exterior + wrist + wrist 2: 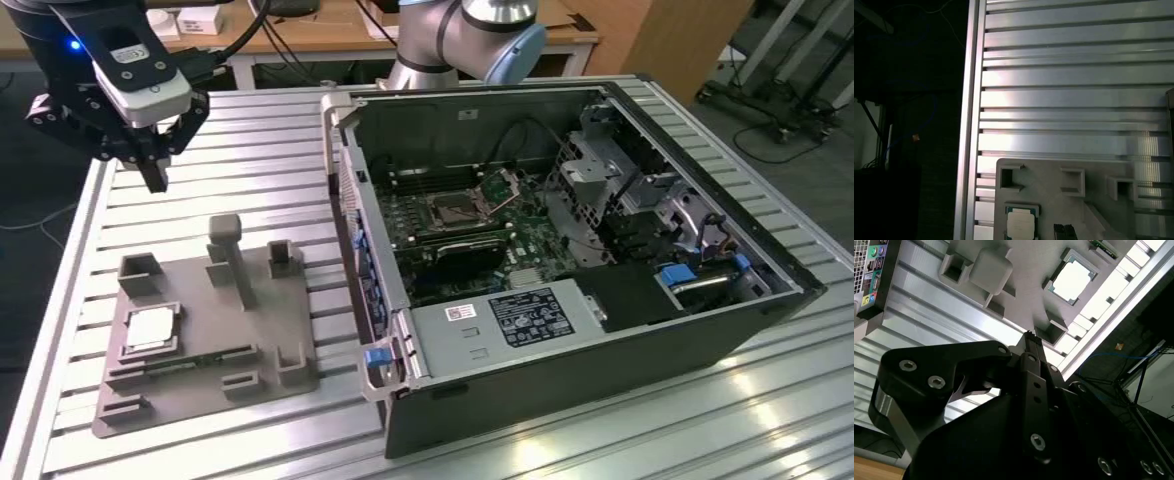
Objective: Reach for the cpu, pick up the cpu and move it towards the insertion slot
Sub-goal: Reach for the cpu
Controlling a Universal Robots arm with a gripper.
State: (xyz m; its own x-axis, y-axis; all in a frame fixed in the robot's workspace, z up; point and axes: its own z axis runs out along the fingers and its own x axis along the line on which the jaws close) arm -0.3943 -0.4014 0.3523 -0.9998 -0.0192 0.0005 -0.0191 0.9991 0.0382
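Cpu (151,328) flat in tray (200,320) pocket, lid up; fingers (156,178) pressed together, empty, hovering well apart.

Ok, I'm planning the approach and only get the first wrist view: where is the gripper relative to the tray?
Observer: In the exterior view the gripper hangs over the bare table, behind the tray, clear of the cpu.
Operator: Holding anything?
Observer: No, its fingers are together and empty.
Operator: Is the insertion slot reachable?
Observer: The insertion slot sits inside the open computer case, its metal flap raised.
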